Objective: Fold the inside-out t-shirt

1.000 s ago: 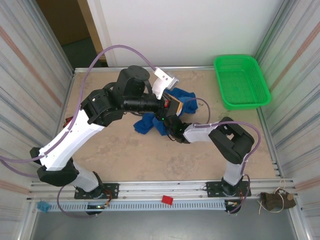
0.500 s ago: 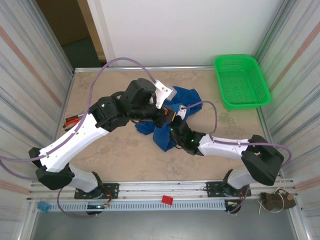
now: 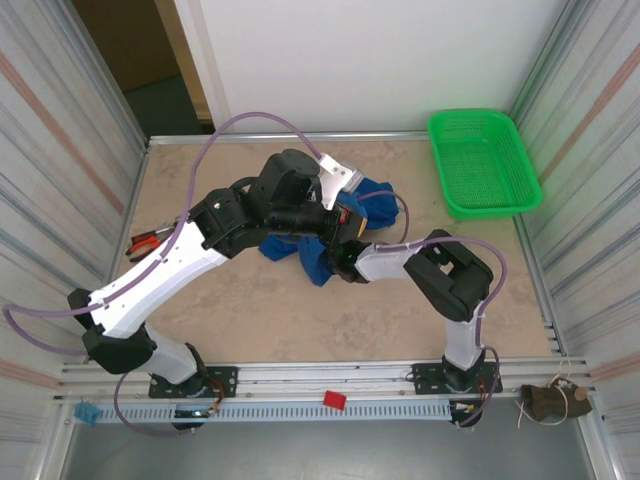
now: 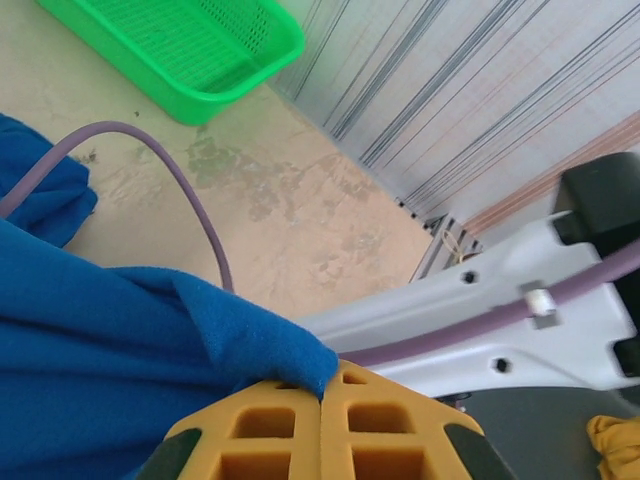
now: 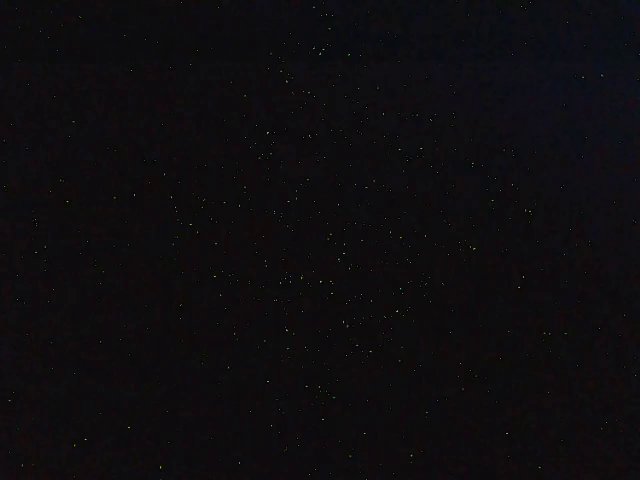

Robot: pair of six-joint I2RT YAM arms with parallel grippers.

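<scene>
Inside-out t-shirt (image 3: 312, 262) lies bunched well left of the green basket (image 3: 484, 160), left gripper (image 4: 322, 390) clamped on a fold and aimed basket-ward, right gripper (image 3: 340, 262) buried in cloth on the heap's right side, its jaws unreadable.

The inside-out t-shirt (image 4: 100, 370) is soft, matt royal-blue cloth with a faintly fuzzy nap, and the left gripper (image 4: 322, 385) has matt yellow-orange plastic pads (image 4: 265, 440) moulded in a waffle grid. The table (image 3: 230, 300) is a smooth, matt, mottled beige top, with bare brushed-metal rails (image 3: 320, 375) along its near edge. At far right the basket (image 3: 480, 165) is glossy green plastic mesh, and the cable (image 4: 110, 127) has a smooth purple sheath.
</scene>
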